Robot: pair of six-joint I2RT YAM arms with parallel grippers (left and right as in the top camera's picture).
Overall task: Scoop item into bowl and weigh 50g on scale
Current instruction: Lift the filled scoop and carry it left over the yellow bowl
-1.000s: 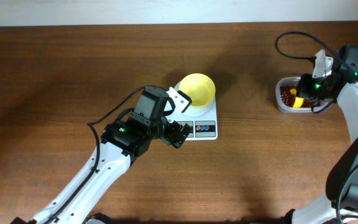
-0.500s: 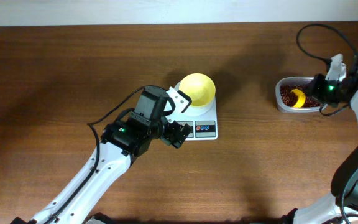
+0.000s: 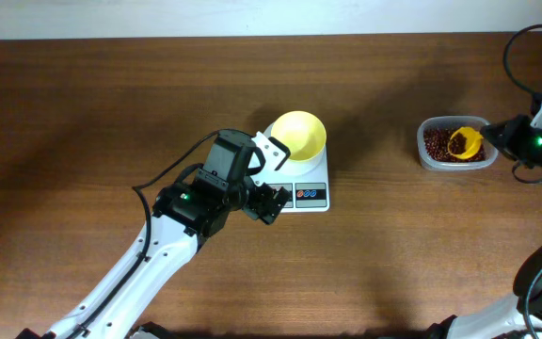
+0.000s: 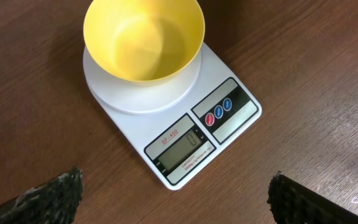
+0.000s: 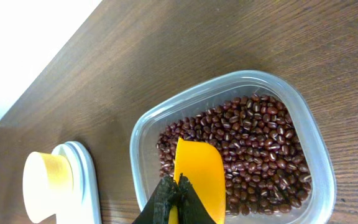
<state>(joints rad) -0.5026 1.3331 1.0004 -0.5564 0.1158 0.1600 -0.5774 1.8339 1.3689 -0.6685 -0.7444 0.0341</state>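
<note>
Beans (image 5: 260,143) first: the dark red heap lies in a clear tub (image 5: 229,84) far out on the right of the worktop (image 3: 83,141), well apart from the scale (image 3: 310,194). A yellow scoop (image 5: 197,174) is held just above them, blade over the near part of the heap. From the wrist view I cannot tell whether it carries a load. The right claw (image 5: 178,200) is pinched tight on the scoop's handle, the two dark fingertips meeting right at the base of the blade.

From overhead, the tub's rim (image 3: 428,122) rings the beans (image 3: 435,143), with the scoop (image 3: 463,142) angled across it and the right claw (image 3: 493,137) reaching in from the worktop's right edge. A black cable (image 3: 514,49) loops above that arm.

Over to the middle: the pale-yellow bowl (image 4: 143,37) stands upright on the round platform of the scale (image 4: 222,140), plain yellow inside. The display seems to read zero (small, so take that loosely). Only bare wood lies between scale and tub.

The left claw (image 3: 269,203) hangs over the scale's front-left corner, beside the bowl (image 3: 297,134). It is spread wide, one finger in each lower corner of its wrist view, gripping nothing.
</note>
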